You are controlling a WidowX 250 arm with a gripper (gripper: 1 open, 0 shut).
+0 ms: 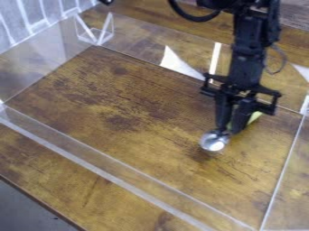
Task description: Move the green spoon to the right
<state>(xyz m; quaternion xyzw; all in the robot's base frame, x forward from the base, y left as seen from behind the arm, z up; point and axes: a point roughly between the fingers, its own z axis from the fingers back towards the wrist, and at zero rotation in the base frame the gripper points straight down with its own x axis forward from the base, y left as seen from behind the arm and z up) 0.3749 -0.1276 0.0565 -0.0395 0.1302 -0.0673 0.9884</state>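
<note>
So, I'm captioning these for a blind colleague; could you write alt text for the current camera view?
A black robot gripper reaches down over a green-handled spoon, its silver bowl showing beside the fingers. The wooden table has low transparent walls around it.

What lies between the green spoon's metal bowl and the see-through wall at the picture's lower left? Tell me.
Only brown wooden tabletop shows between the metal bowl and the see-through wall, in the camera view.
</note>
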